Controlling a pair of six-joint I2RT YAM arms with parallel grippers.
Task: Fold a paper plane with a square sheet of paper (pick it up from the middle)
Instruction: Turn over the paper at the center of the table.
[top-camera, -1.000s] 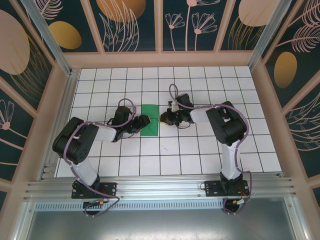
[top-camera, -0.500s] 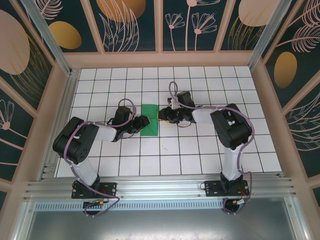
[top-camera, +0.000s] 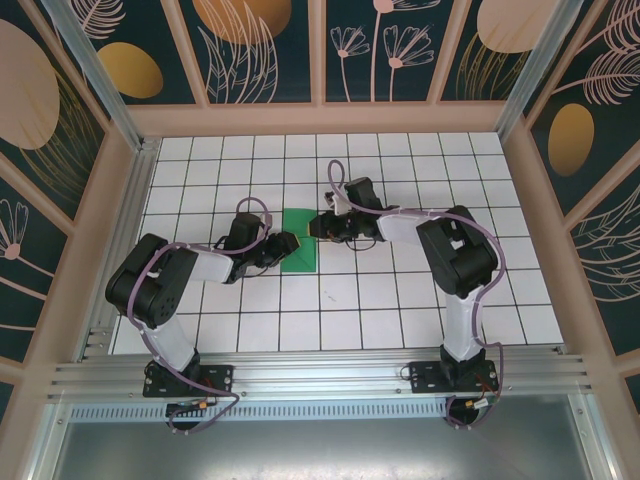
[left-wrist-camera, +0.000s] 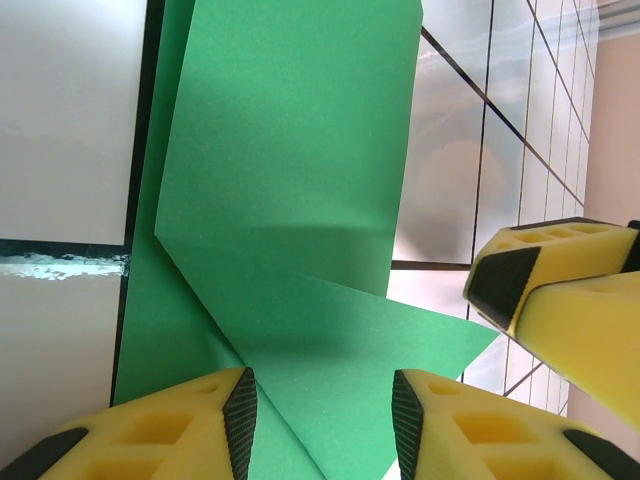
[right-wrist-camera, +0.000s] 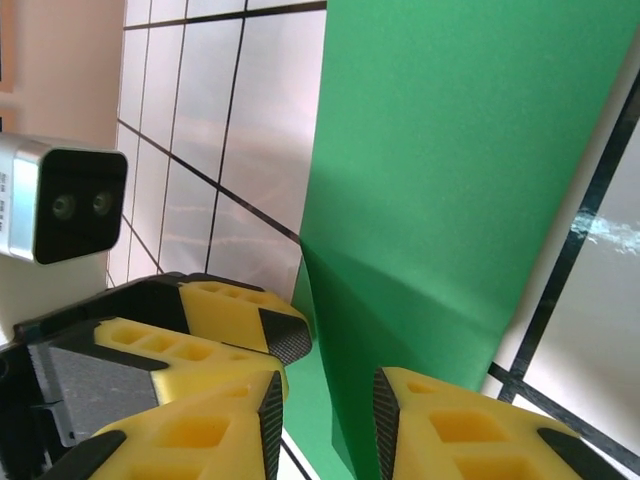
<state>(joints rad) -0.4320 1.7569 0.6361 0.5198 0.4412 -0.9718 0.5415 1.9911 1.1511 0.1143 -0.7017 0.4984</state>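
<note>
White grid table (top-camera: 400, 300) walled by dark floral panels (top-camera: 260, 50). Left of centre, left gripper (top-camera: 288, 243) low over the left edge of the partly folded green sheet of paper (top-camera: 300, 262), flat on the tiles mid-table, yellow fingers (left-wrist-camera: 150, 430) parted and unclenched above a diagonal flap. At the sheet's right side, right gripper (top-camera: 322, 226) with jaws narrowly apart astride the paper's edge, not clamped.

Robot test cell, lab-type setup. Boxed enclosure: white worktop (top-camera: 400, 330) ruled in a black grid, walls of printed leaf-and-flower panels (top-camera: 260, 50) in pale framing, aluminium extrusion rail (top-camera: 320, 378) across the near edge. Left arm (top-camera: 160, 285) and right arm (top-camera: 455, 255) bolted to that rail, cables looped along them.
</note>
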